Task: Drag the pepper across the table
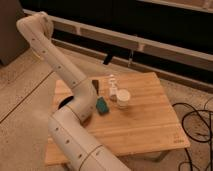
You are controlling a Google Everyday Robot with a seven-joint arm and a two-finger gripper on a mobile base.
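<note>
Camera view: arm [75, 135] sweeps over the table [150, 127], pepper not to be found.

Nearest, the thick arm covers the table's left half. Beside it lie a green block [102, 105], a white cup [123, 98] and a clear bottle [112, 86], with a dark bowl [63, 103] half hidden behind it. No pepper shows, so it probably lies behind the arm. It should be light, smooth and prone to roll, best pinched across its thick middle. The gripper is out of sight past the arm's far joint at upper left, its fingers pressed together.
</note>
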